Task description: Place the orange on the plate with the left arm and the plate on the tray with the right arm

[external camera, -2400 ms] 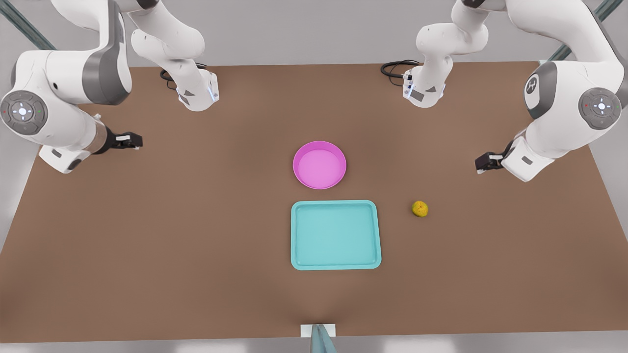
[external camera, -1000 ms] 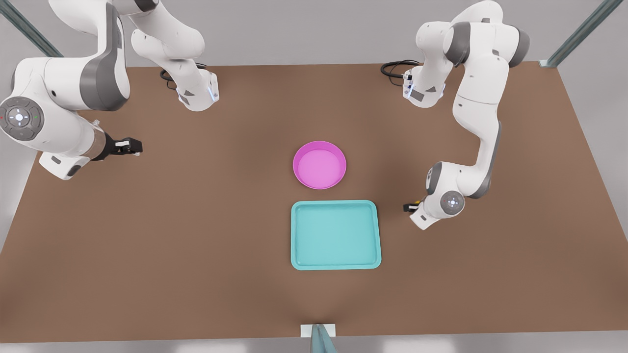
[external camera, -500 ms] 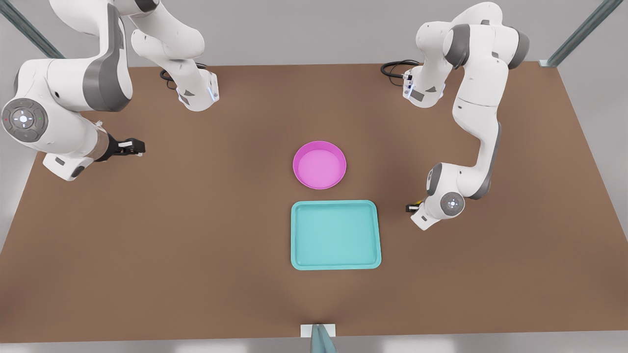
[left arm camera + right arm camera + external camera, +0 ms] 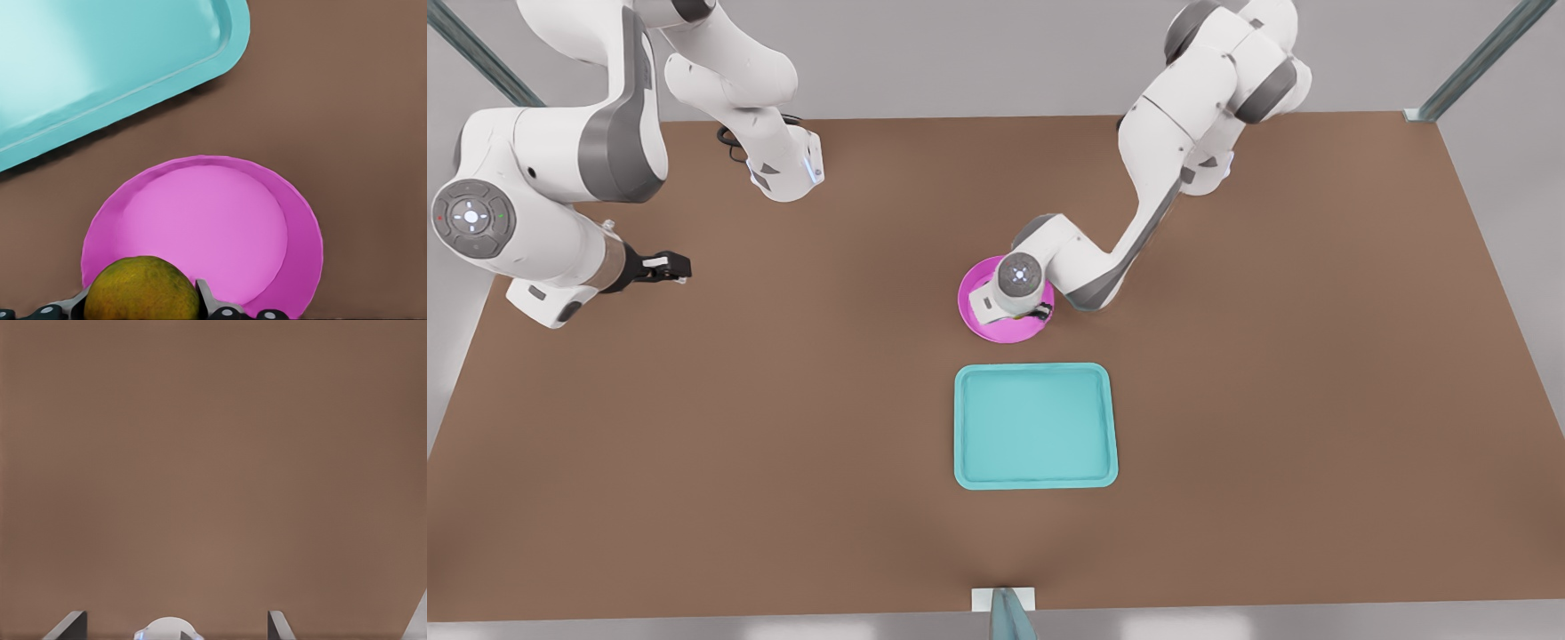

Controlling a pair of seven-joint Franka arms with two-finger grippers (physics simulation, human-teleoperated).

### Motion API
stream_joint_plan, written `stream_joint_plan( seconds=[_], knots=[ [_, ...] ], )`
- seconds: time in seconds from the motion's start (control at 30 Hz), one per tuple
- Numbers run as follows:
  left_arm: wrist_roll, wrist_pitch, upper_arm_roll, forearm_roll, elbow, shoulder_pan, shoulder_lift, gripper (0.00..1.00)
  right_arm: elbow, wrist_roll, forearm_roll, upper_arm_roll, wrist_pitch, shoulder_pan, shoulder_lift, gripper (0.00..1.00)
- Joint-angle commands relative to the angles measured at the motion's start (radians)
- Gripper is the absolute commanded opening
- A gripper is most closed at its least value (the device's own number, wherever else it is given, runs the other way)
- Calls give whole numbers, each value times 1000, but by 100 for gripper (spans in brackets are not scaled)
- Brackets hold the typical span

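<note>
Left gripper (image 4: 143,308): we see its fingers closed on the orange (image 4: 141,290), held over the plate (image 4: 1005,331).
Right gripper (image 4: 665,265): we see it waiting above bare table (image 4: 783,427) at the front view's left, fingers spread, holding nothing.
Plate: just beyond the tray (image 4: 1035,425), apart from it.

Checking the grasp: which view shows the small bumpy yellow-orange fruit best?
Left wrist view: the orange sits between the left tool's fingers, over the pink plate. In the front view the arm's wrist covers it. Right wrist view shows bare brown table.
</note>
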Motion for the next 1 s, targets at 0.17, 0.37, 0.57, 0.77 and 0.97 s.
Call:
stream_joint_plan(
  seconds=[0.17, 0.37, 0.57, 0.77, 0.97],
  knots=[
    [-479, -142, 9, -25, -12, -43, 31, 100, 0, 15, 1, 2, -1, 0, 0, 100],
    [103, -923, 574, -129, 491, 13, -201, 100, -9, 19, 17, 11, 1, 9, 24, 100],
    [406, -444, 369, -12, 162, 449, -469, 100, -412, 166, 370, 20, 529, 149, 161, 100],
    [409, -558, 364, -35, 192, 451, -468, 100, -625, 225, 606, 48, 866, 313, 147, 100],
    [413, -593, 366, -46, 192, 452, -489, 100, -494, 322, 634, 49, 1053, 481, 366, 100]
  ],
)
